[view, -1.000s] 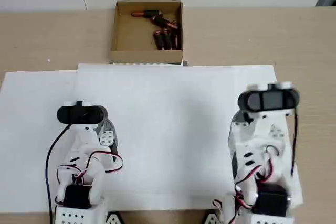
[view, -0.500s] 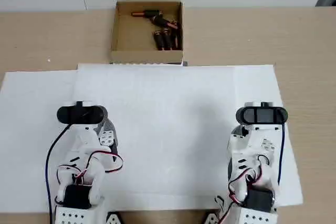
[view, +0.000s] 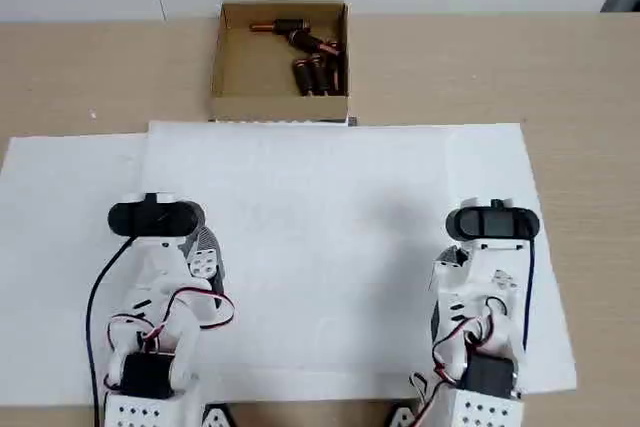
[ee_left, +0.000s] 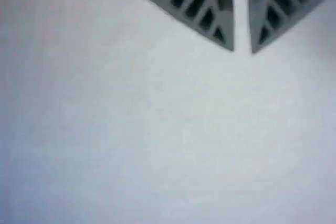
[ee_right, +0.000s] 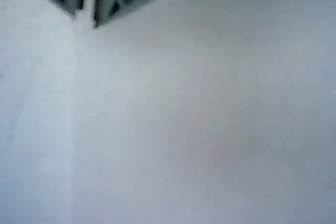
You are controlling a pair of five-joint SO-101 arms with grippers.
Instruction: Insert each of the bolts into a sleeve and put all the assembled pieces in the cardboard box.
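Observation:
The cardboard box [view: 216,59] stands at the far middle of the table. Inside it lie several copper-and-black bolt-and-sleeve pieces [view: 316,67], heaped toward its right side. Both arms are folded back near the front edge, far from the box: the left arm [view: 155,219] on the left, the right arm [view: 493,225] on the right. Over bare white paper, my left gripper [ee_left: 241,51] is shut with nothing between its fingers. My right gripper [ee_right: 84,20] is likewise shut and holds nothing, close above the paper.
A large white paper sheet [view: 330,217] covers the table's near half, between and under the arms. Bare wooden tabletop [view: 100,67] lies around the box on both sides. The arm bases sit at the front edge.
The right arm has drawn back toward the front edge and folded lower. The left arm and the box's contents have not moved.

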